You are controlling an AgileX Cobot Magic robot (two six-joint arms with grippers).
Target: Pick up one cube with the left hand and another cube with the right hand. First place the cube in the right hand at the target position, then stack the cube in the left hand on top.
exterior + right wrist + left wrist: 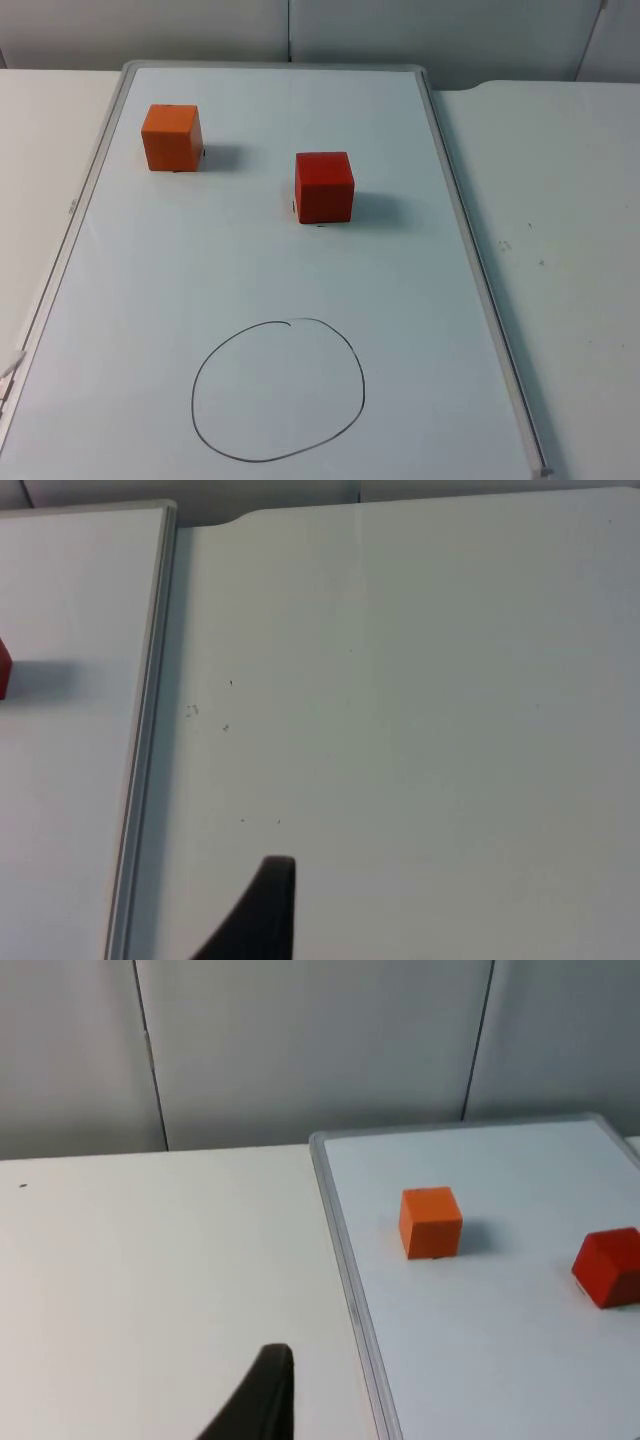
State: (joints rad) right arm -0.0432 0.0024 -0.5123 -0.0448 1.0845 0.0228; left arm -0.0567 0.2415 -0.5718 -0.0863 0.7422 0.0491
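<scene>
- The orange cube (pixel 171 137) and the red cube (pixel 324 187) both rest flat on the whiteboard (pixel 400 300) that lies on the white table (pixel 560 250). They are well apart from each other, and neither is held.
- My reading of the layout: the orange cube lies toward the left arm's side and the red cube nearer the right arm's side, so each arm likely has its own cube without crossing over.
- The hand-drawn black circle (pixel 278 390) on the whiteboard is presumably the target position. It lies nearer the camera than both cubes, with nothing inside it, so no placing or stacking is done yet.
- The left tool (pixel 262 1400) hangs over bare table just beside the whiteboard's frame. One dark fingertip is visible, so I cannot tell whether the fingers are apart or together.
- The right tool (pixel 262 910) hangs over bare table on the other side of the whiteboard. Here too one fingertip is visible, and its state cannot be told.
- Both arms are away from the cubes; whether either is moving or still cannot be told.
- The top view gives the circle and the full spacing of the cubes.
- The left wrist view adds the grey partition wall (pixel 300 1050) behind the whiteboard and both cubes seen from the side.
- The right wrist view catches a sliver of the red cube with its shadow, and small dark specks (pixel 228 705) on the table.
</scene>
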